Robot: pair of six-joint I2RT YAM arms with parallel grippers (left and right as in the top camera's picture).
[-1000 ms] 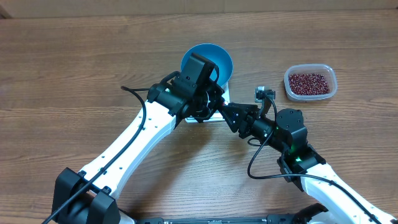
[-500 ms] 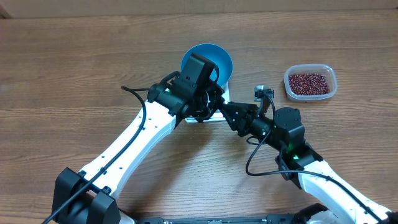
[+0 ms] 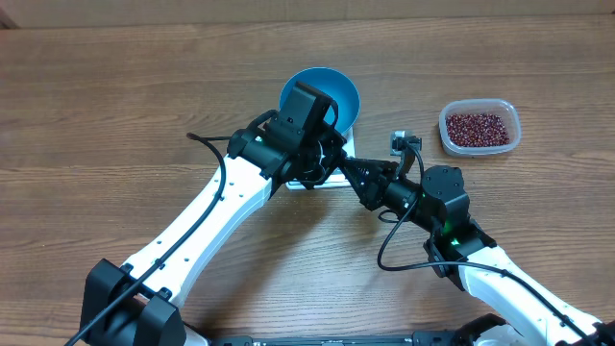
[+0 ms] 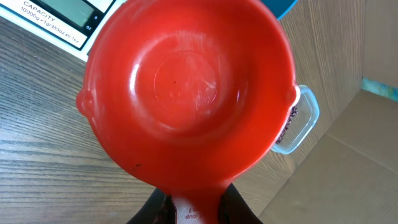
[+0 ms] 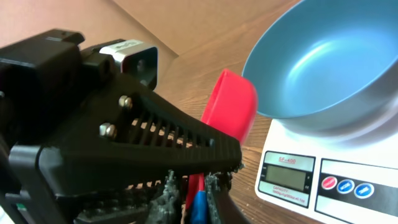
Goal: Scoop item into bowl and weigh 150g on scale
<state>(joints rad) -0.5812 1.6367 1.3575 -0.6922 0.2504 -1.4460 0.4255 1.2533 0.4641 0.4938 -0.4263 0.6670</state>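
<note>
Mid-table, under both arms: scale [image 5: 348,180], white, display and three buttons facing the right wrist camera. From overhead the arms cover nearly all of it.

Bowl [image 5: 323,56], blue, sits on the scale, nothing in it.

Left gripper [image 4: 189,205]: jaws pinched on the handle of a red scoop [image 4: 186,87]. Scoop cup holds no beans and hangs just beside the bowl, over the scale's near edge.

Right gripper [image 5: 198,190]: jaws closed to a slit with a red strip between them, apparently the same scoop handle. Left gripper's black body fills most of the right wrist view and hides the handle's run.

Beans [image 3: 478,126]: all in a clear tub [image 3: 512,135] on the table [image 3: 115,96], well apart from the bowl, to its right.

Cardboard wall [image 4: 348,162] stands behind the tub.
</note>
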